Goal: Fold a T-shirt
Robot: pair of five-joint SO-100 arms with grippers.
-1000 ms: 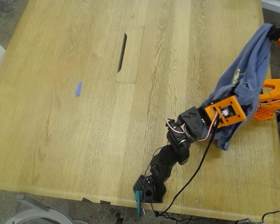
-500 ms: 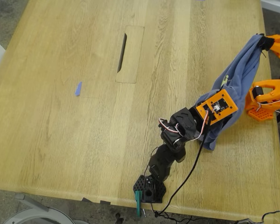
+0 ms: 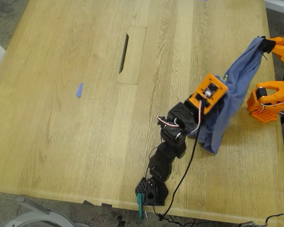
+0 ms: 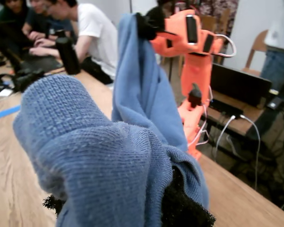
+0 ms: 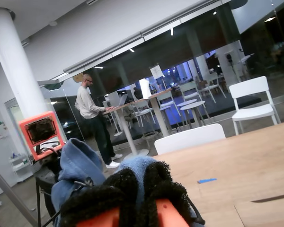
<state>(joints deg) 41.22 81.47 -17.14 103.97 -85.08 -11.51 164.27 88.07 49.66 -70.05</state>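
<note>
The slate-blue T-shirt (image 3: 227, 106) hangs bunched between my two grippers near the exterior view's right table edge, its lower end resting on the wood. My first gripper (image 3: 222, 82), on the black-and-orange arm, is shut on a wad of the shirt (image 4: 109, 165) and mostly buried in it. My second gripper (image 3: 265, 44), on the orange arm, is shut on the shirt's high end; it also shows in the first wrist view (image 4: 144, 23). In the second wrist view its black foam pads (image 5: 132, 184) pinch blue cloth (image 5: 75, 163). The chest print is mostly hidden in the folds.
A tiny blue scrap (image 3: 79, 90) lies on the table (image 3: 61, 142) at the exterior view's left. A cable slot (image 3: 124, 46) is cut near the middle. The second arm's orange base (image 3: 265, 101) stands at the right edge. People sit behind (image 4: 90, 28).
My first gripper has swung up and toward the exterior view's left, dragging the shirt with it. My second gripper has shifted slightly left and lower in the picture, still holding the cloth.
</note>
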